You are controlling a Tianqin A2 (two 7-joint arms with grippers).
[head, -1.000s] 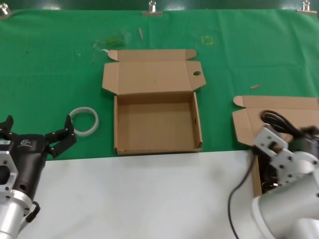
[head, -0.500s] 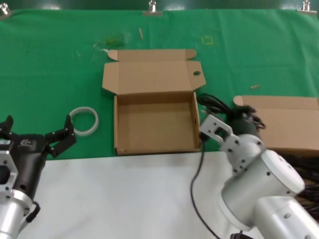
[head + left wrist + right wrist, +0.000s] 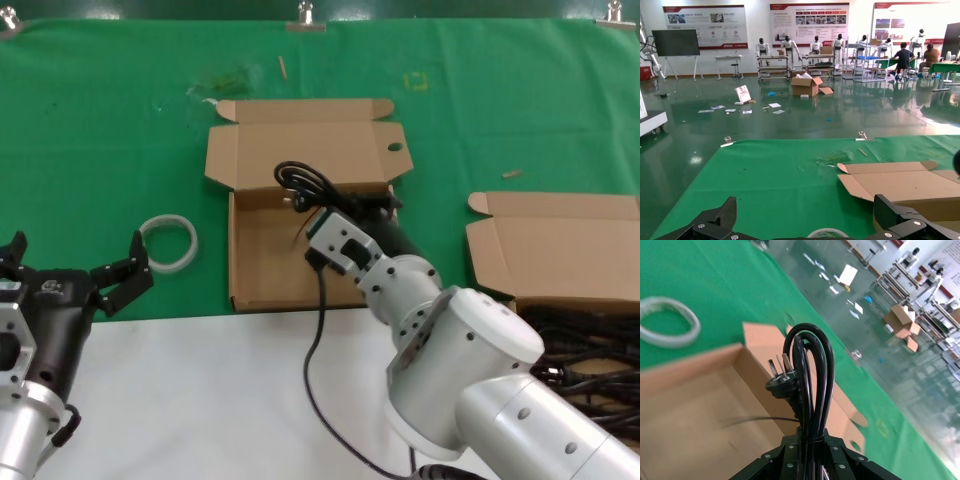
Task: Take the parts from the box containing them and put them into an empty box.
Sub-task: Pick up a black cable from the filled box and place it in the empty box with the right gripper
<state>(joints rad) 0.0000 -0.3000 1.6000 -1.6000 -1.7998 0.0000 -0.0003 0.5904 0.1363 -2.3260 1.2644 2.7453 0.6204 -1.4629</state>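
Since 1 s ago, cord bundle is carried by right gripper, jaws clamped, from counter's right edge over empty box; release is due. Left gripper, jaws apart, is parked at front-left corner.

Robot exhibition hall, display humanoids, wall posters

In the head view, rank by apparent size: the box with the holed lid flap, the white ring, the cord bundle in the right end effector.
1. Box with the holed flap, clearly largest.
2. White ring and cord bundle: they look alike; the bundle is also raised nearer the camera, so no ranking.
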